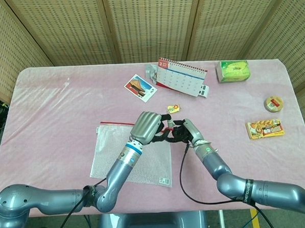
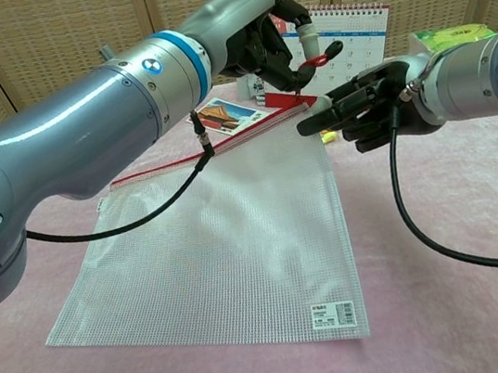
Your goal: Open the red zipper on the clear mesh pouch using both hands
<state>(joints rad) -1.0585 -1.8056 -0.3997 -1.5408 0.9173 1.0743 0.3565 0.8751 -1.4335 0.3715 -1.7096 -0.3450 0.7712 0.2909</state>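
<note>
The clear mesh pouch [image 2: 219,238] lies on the pink tablecloth, its red zipper strip [image 2: 197,152] along the far edge. My left hand [image 2: 259,35] pinches the red zipper pull [image 2: 316,57] and holds the pouch's far right corner lifted off the cloth. In the head view the same left hand [image 1: 145,125] covers that corner of the pouch [image 1: 129,156]. My right hand [image 2: 364,111] reaches in from the right with fingers nearly closed, its fingertips [image 2: 313,125] right at the raised corner below the pull. Nothing shows in its grasp. From above, the right hand [image 1: 183,132] nearly meets the left.
Behind the hands stand a desk calendar [image 1: 180,77] and a photo card [image 1: 140,87]; a small yellow packet [image 1: 173,109] lies just beyond them. At the right are a green packet [image 1: 233,70], a tape roll [image 1: 273,103] and a snack pack [image 1: 265,128].
</note>
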